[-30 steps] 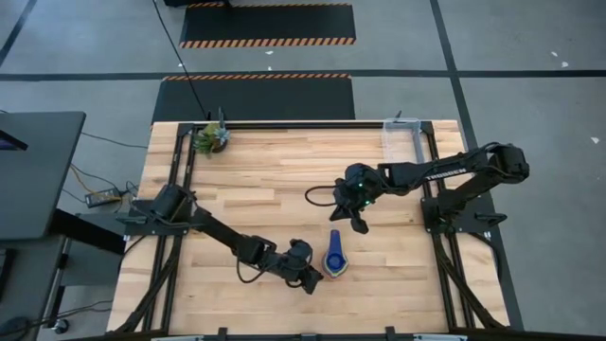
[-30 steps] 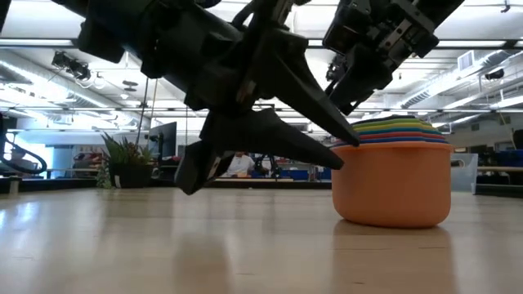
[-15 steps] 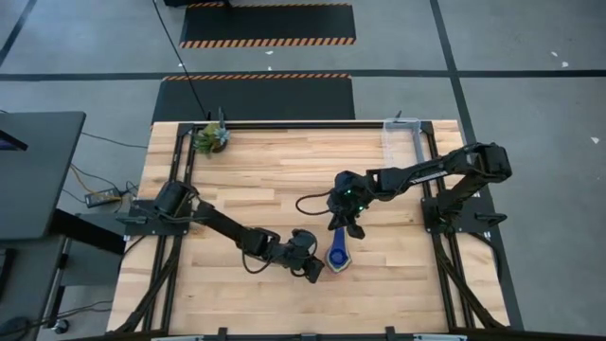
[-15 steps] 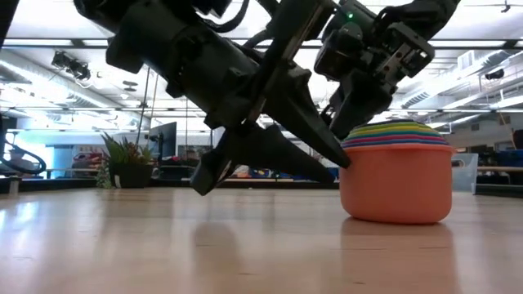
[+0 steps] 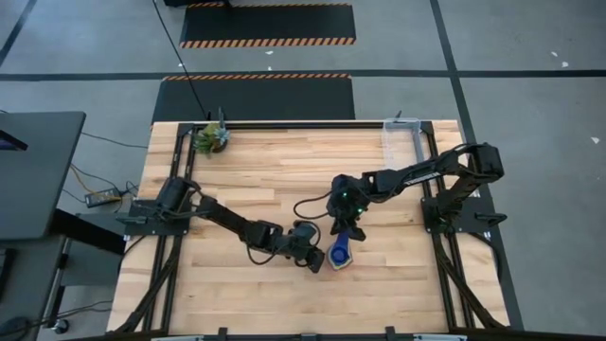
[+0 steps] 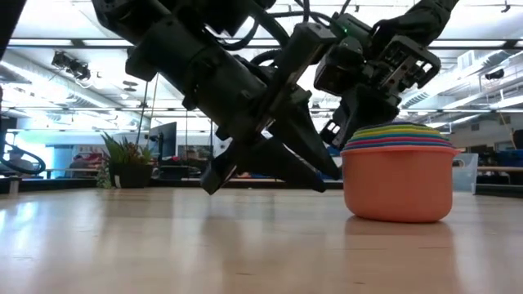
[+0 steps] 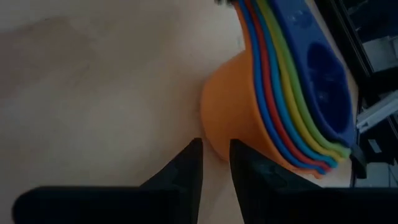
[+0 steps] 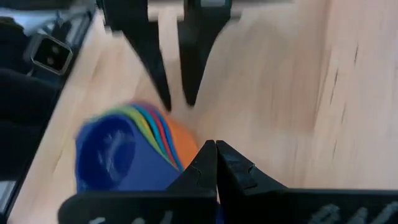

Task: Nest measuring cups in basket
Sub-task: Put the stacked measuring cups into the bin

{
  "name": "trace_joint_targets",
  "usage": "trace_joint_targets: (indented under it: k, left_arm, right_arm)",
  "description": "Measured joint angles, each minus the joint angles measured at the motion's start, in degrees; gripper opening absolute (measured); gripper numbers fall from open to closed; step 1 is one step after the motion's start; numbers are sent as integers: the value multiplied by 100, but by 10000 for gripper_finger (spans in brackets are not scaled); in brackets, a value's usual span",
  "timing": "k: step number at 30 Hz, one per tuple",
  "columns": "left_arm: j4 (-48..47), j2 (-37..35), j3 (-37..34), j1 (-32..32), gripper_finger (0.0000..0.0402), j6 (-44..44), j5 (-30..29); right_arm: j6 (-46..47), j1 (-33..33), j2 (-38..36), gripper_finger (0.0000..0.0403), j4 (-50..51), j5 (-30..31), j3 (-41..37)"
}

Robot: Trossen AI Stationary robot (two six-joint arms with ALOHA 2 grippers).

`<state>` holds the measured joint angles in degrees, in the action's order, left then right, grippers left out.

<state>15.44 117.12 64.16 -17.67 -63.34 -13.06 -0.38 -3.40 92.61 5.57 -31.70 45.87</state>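
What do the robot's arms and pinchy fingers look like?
Both arms are black, built of chunky jointed links, with thin black cables looping beside them. The right arm has pale lettering along it and a small green light near its wrist. The left gripper and right gripper each end in two dark, pointed, wedge-shaped fingers.

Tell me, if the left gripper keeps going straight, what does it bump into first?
Most likely the orange cup, bottom of the nested cups: the left gripper points at its side from very close.
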Motion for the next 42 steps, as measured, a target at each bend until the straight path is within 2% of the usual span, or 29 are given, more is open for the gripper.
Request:
trace_joint_targets:
  k: [9, 16, 22, 29, 42]
  left_arm:
    - [-131, 0, 0, 272, 87, 388, 27]
    - [-171, 0, 0, 529, 87, 854, 393]
    - [-336, 0, 0, 741, 87, 1114, 444]
    - [-345, -1, 0, 986, 87, 1583, 880]
    - [-359, -172, -2, 1328, 87, 2408, 1110]
  right_arm:
    - [18, 2, -26, 1, 581, -3, -2]
    - [85, 74, -28, 1, 880, -147, 0]
    - [210, 213, -32, 1, 1122, -282, 0]
    - [576, 396, -35, 1, 1129, -545, 0]
    - [1178, 765, -35, 1, 1066, -992, 8]
